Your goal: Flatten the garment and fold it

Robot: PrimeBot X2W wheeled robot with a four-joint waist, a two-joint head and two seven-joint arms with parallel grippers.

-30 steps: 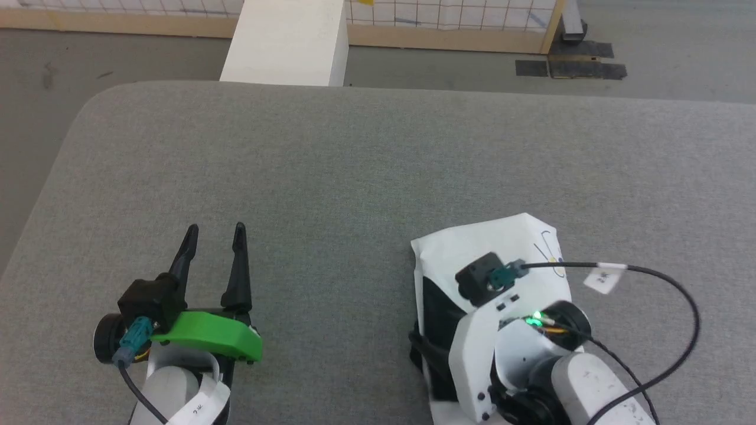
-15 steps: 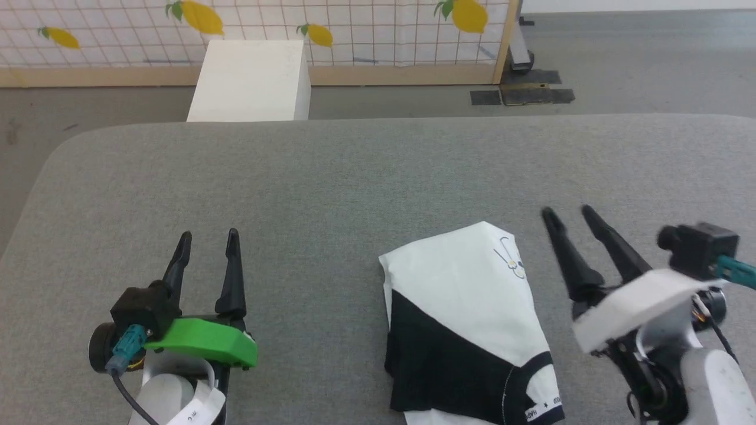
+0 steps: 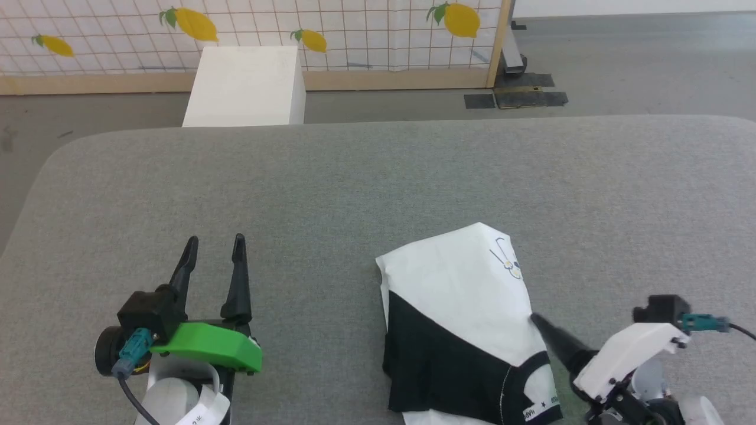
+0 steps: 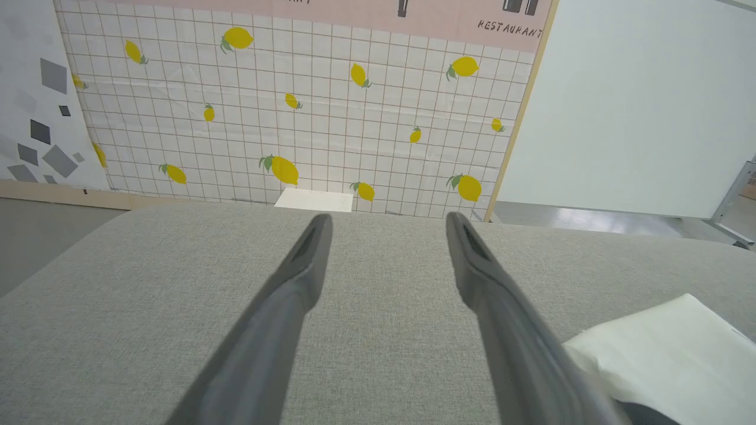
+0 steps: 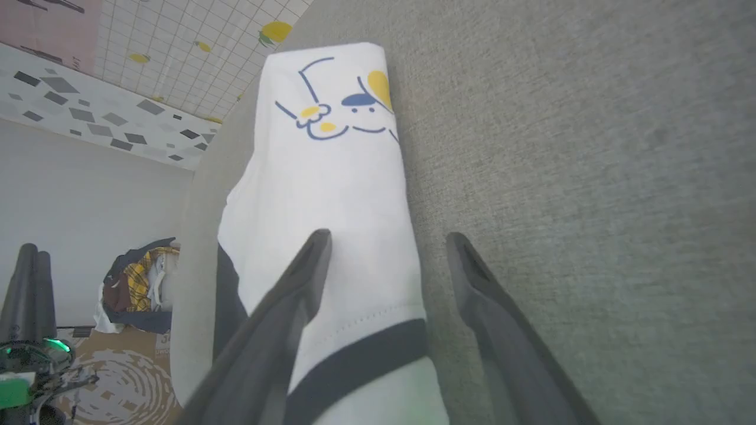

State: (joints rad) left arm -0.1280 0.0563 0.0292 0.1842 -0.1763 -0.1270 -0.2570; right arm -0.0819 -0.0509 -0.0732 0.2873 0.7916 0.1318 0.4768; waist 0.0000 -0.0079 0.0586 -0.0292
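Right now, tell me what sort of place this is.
Likely a staged robot lab, not a home: a lemon-print panel, a RESTAURANT sign, and a garment on a padded grey table.

On the table (image 3: 354,177), the garment (image 3: 460,283) lies right of the left gripper (image 3: 215,239), the right gripper (image 5: 388,237) at its right edge.

The garment (image 3: 456,286) lies folded on the grey surface (image 3: 354,177), right gripper (image 3: 546,329) at its edge.

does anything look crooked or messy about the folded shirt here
Slightly. The garment lies folded but skewed on the grey surface: its edges run diagonally, and the black part wrinkles at its near left corner. Nothing looks torn or spilled.
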